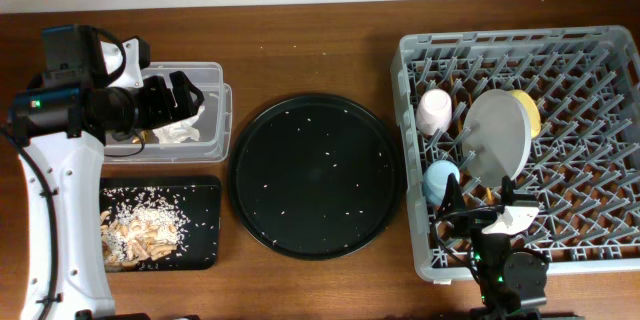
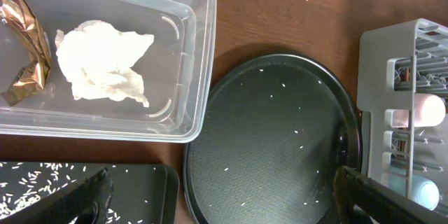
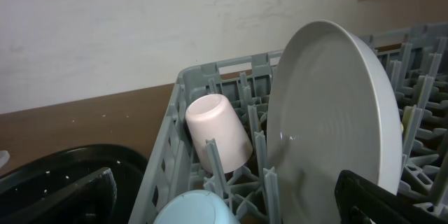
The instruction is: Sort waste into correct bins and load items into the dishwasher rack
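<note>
My left gripper (image 1: 190, 98) spread wide, empty, above clear tub (image 2: 199, 56), worktop's left side; tissue (image 2: 105, 63), wrapper (image 2: 24, 49) inside. Right gripper (image 1: 480, 200) wide apart, empty, over near edge of rack (image 1: 600, 250).

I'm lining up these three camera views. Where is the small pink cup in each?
Overhead: pink cup in the grey rack, left part, left of the pale plate.
Left wrist: the cup at the far right edge, inside the rack.
Right wrist: the cup centre-left, left of the upright plate.
Shared landmark: the round black tray, left of the rack in every view.
</note>
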Robot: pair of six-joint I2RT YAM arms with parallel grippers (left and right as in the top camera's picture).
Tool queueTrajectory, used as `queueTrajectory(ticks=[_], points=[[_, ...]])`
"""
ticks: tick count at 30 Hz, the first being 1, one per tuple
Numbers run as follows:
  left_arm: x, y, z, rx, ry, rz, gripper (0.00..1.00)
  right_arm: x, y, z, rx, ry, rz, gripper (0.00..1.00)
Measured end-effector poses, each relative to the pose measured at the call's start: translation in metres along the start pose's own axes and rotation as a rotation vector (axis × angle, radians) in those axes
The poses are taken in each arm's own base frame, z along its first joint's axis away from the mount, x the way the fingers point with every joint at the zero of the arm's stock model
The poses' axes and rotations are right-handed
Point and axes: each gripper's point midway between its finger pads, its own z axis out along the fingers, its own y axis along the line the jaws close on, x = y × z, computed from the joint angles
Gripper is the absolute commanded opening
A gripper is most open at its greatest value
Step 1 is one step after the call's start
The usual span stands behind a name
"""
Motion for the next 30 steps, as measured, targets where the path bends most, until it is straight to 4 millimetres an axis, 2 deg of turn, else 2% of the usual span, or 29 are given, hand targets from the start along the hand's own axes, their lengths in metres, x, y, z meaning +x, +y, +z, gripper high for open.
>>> queueTrajectory(ticks=[20, 22, 24, 26, 28, 30], points=[[0.002, 0.000, 0.000, 0.000, 0.006, -0.002, 1.00, 0.000, 0.000, 0.000, 0.000, 0.000, 0.000, 0.98], [0.005, -0.002, 0.000, 0.007, 0.019, -0.002, 1.00, 0.000, 0.000, 0.000, 0.000, 0.000, 0.000, 0.98], [0.010, -0.014, -0.004, 0.023, 0.018, 0.025, 1.00, 0.000, 0.000, 0.000, 0.000, 0.000, 0.000, 0.98], [0.018, -0.045, -0.026, 0.065, -0.032, 0.106, 1.00, 0.000, 0.000, 0.000, 0.000, 0.000, 0.000, 0.98], [0.033, -0.075, -0.063, 0.108, -0.121, 0.202, 1.00, 0.000, 0.000, 0.000, 0.000, -0.001, 0.000, 0.98], [0.064, -0.094, -0.104, 0.145, -0.228, 0.291, 1.00, 0.000, 0.000, 0.000, 0.000, -0.001, 0.001, 0.98]])
